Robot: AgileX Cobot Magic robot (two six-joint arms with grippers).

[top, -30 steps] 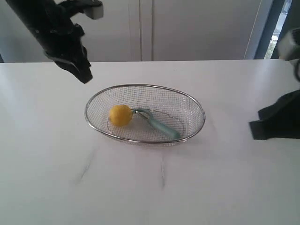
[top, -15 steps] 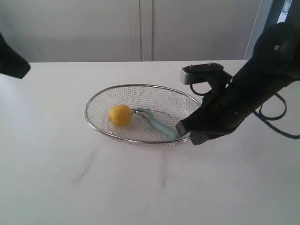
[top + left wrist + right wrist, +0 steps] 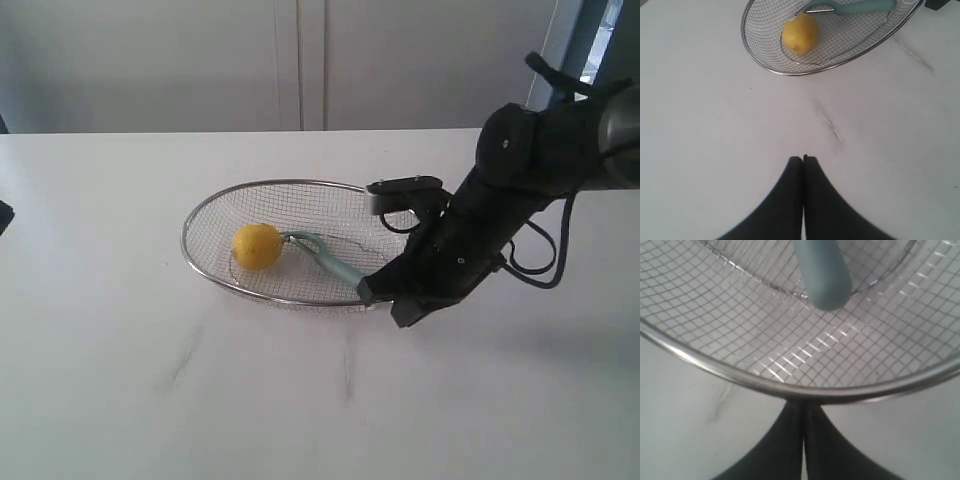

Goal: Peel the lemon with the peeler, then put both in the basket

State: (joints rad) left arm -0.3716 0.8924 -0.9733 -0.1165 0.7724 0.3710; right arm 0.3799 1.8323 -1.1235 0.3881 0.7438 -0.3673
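The wire mesh basket (image 3: 200, 215) stands mid-table with the yellow lemon (image 3: 257, 246) and the teal-handled peeler (image 3: 335, 262) lying inside it, the peeler's blade head beside the lemon. My right gripper (image 3: 380, 300) is shut and empty, its tips right at the basket's near right rim (image 3: 740, 380), just outside the end of the peeler handle (image 3: 820, 275). My left gripper (image 3: 803, 158) is shut and empty over bare table, well away from the basket rim (image 3: 747, 45) and the lemon (image 3: 800, 33). In the exterior view only a dark sliver of the left arm (image 3: 3, 215) shows at the left edge.
The white table (image 3: 300, 400) has faint grey streaks (image 3: 185, 360) in front of the basket. White cabinet doors (image 3: 300, 60) stand behind the table's far edge. The right arm's cable (image 3: 545, 265) loops beside its wrist.
The right arm swung in from the right edge to the basket's near right rim. The left arm drew back from above the basket's far left and now barely shows at the left edge.
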